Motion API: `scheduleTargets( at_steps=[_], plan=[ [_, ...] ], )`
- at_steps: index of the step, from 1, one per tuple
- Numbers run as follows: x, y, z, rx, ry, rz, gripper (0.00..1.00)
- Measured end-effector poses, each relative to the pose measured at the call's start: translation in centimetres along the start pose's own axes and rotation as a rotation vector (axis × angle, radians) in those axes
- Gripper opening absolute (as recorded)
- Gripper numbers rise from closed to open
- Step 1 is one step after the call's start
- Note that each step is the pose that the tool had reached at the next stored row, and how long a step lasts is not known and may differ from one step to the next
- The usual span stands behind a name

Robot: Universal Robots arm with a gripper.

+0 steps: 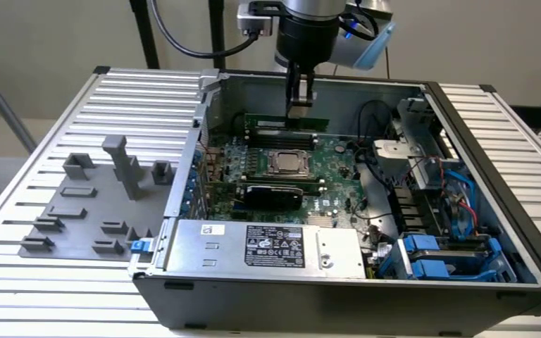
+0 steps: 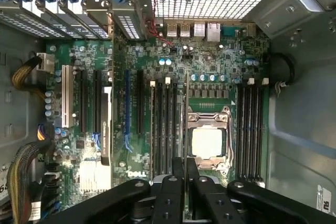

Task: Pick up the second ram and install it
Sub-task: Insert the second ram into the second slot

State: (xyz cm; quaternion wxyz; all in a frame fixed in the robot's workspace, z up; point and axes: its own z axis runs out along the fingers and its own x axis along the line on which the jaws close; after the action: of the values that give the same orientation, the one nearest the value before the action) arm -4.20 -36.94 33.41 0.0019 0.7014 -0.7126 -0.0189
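Observation:
The second ram [image 1: 320, 123] is a slim green stick standing on edge behind the silver CPU [image 1: 289, 163], high over the motherboard inside the open case. My gripper [image 1: 299, 104] comes straight down on its middle, shut on it. In the wrist view the ram [image 2: 187, 114] shows edge-on as a thin line running away from my fingertips [image 2: 178, 174], between the black memory slots [image 2: 167, 129] and the CPU [image 2: 208, 142]. It does not sit in a slot but hangs well above them. Another thin strip stands in the outer slot [image 2: 152, 129].
The case walls [image 1: 209, 105] surround the board. A power supply [image 1: 261, 246] lies at the front, cables [image 1: 383, 165] and blue drive bays [image 1: 439, 257] at the exterior view's right. A grey tray [image 1: 92, 211] with plastic blocks sits outside at the exterior view's left. A second slot bank [image 2: 251, 129] flanks the CPU.

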Motion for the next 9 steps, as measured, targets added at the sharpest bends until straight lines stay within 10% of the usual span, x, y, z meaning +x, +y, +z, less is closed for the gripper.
scheduleTargets(
  at_steps=[9],
  plan=[
    [0.00,0.00,0.00,0.0000,0.0026,0.000,0.00]
  ],
)
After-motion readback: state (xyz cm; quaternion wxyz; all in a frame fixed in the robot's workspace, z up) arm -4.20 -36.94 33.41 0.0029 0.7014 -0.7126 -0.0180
